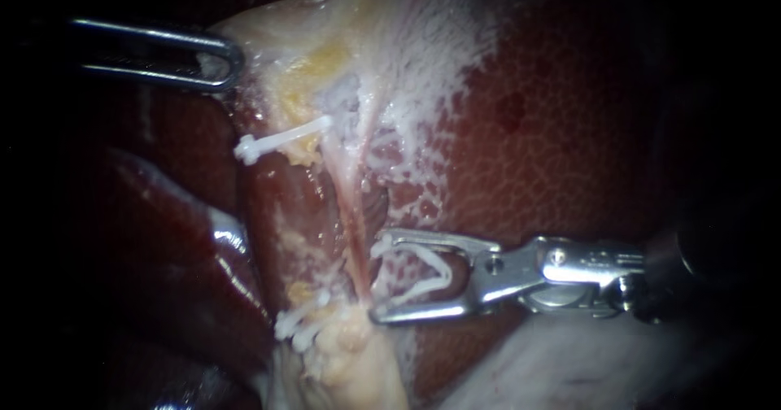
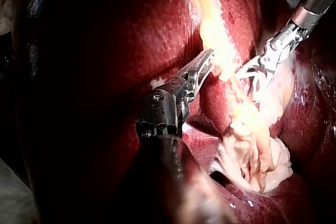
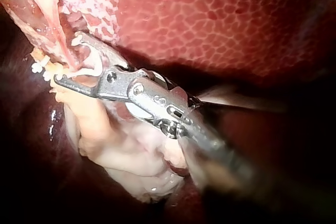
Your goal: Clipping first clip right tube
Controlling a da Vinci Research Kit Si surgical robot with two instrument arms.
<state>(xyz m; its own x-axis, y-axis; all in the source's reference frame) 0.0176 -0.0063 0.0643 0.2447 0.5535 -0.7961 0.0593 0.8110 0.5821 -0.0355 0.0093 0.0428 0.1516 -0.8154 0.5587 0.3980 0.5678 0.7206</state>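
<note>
Well up and left of the right tube (image 1: 355, 239), my left instrument (image 1: 228, 60) has its tool clamped on pale tissue (image 1: 277, 36), 1 closed clip (image 1: 281, 139) and 2 lower clips (image 1: 297, 324) sit just left of that tube, and my right instrument (image 1: 377, 280) holds 1 open clip (image 1: 423, 276) in its wide tool at the tube, so closing it remains.
</note>
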